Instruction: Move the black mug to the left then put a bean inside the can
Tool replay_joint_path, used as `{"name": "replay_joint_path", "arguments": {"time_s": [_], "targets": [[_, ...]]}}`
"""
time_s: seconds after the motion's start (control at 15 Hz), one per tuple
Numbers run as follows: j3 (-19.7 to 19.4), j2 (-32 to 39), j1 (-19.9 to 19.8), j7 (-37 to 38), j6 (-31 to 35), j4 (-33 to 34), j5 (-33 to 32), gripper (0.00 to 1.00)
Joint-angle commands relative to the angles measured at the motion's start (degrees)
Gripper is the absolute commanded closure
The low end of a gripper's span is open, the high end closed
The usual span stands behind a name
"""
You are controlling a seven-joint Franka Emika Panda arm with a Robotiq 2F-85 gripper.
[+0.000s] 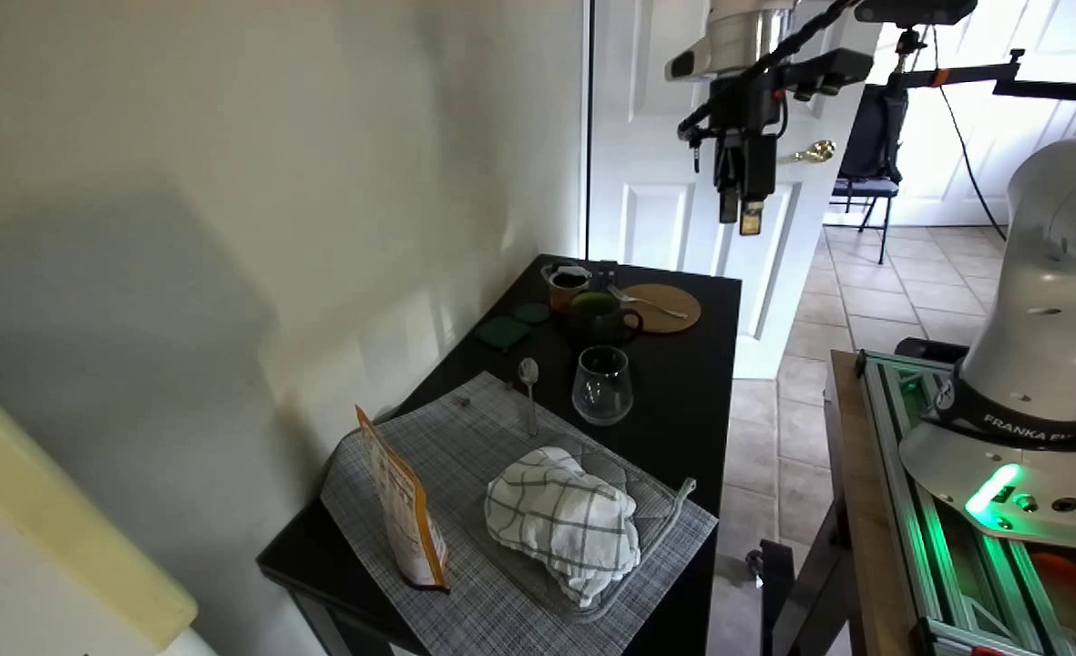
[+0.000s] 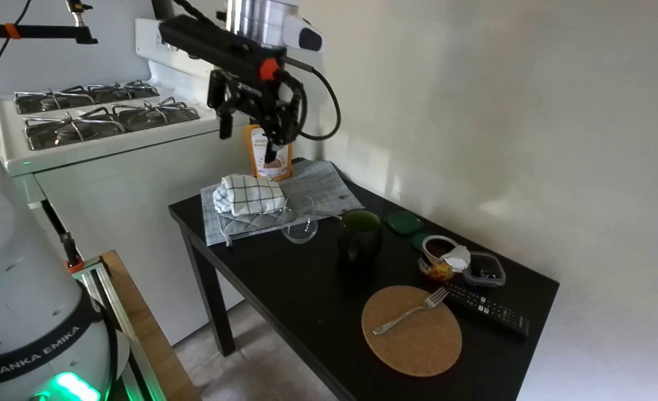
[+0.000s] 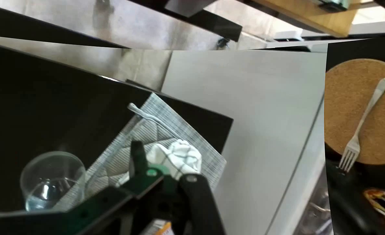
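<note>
A fork point(image 2: 411, 312) lies on a round cork mat point(image 2: 418, 351) beside a remote control point(image 2: 489, 309).

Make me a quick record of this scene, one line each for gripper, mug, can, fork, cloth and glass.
Gripper: in the air, open, holding nothing
Black mug: upright on the table
Can: open-topped, beside clear plastic tub
Fork: lying on round cork mat
Checked cloth: bundled on gray pot holder
Clear glass: upright, between mug and cloth
</note>
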Motion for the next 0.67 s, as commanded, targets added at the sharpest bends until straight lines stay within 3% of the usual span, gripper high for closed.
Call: {"name": "replay_joint_path", "arguments": {"time_s": [0.0, 0.2, 0.27, 0.4, 0.6], "targets": [[-2.97, 14.93, 1.40, -1.52, 2.93, 5.47, -5.90, 0.00], [-4.85, 25.74, 0.98, -0.79, 4.56, 11.57, -6.83, 0.00], [-0.11, 18.20, -3.05, -1.47, 4.79, 5.98, -5.17, 0.00], [0.81, 21.66, -4.28, -1.71, 4.80, 7.76, -5.08, 0.00], [1.85, 20.62, -4.77, -1.63, 4.76, 7.60, -5.16, 0.00]]}}
